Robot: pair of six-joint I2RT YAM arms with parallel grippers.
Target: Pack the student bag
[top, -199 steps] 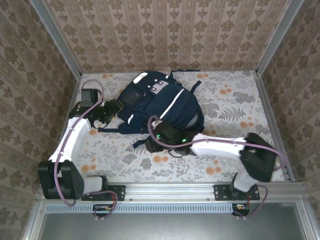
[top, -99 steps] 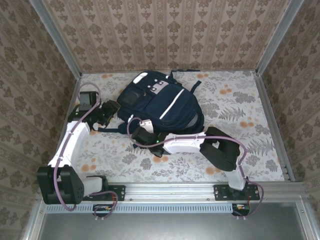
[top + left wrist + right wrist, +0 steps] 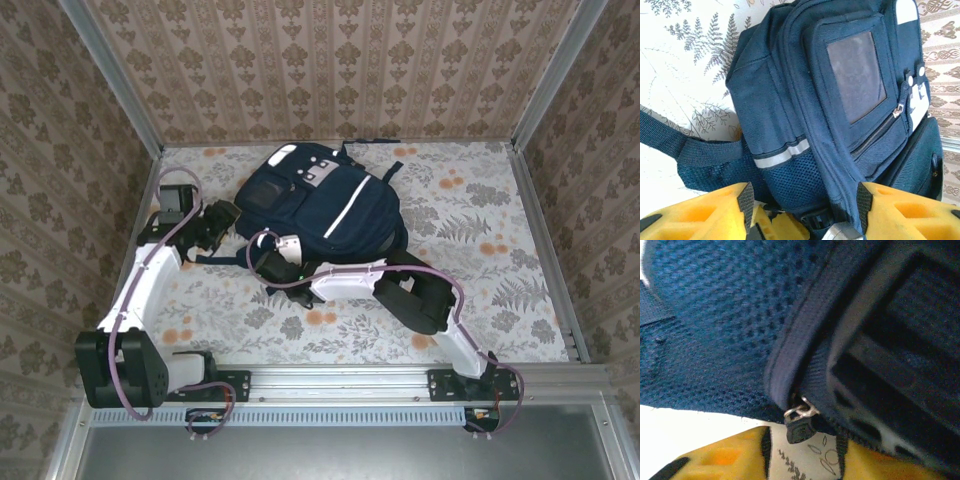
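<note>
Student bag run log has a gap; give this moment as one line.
left end effector: open in the air short of student bag corner | right end effector: open around zipper pull

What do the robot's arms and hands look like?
The left arm and right arm are white with chunky black joints, each trailing a purple cable. The left hand and right hand have yellow fingers with black pads.

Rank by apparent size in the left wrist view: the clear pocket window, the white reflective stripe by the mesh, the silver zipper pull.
On the student bag:
1. clear pocket window
2. white reflective stripe
3. silver zipper pull, far smallest
</note>
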